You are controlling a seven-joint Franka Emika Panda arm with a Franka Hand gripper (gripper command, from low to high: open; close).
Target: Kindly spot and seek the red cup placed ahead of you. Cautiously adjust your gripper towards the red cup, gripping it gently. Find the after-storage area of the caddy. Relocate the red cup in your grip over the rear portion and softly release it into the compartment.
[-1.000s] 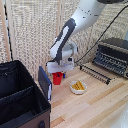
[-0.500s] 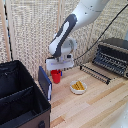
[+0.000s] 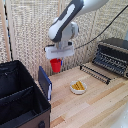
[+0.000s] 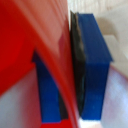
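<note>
No writing or brand can be read anywhere. The gripper holds the red cup clear above a pale wooden table, its blue fingers closed on the cup's rim. The black caddy sits toward the exterior view's left. A white bowl of yellow snacks and a dark toaster oven stand before reed-screen walls.

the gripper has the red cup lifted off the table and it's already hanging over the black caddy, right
Not quite. The gripper does hold the red cup clear of the table, but the exterior view shows it not yet over the caddy: it hangs to the exterior view's right of the caddy, near the white bowl.
</note>
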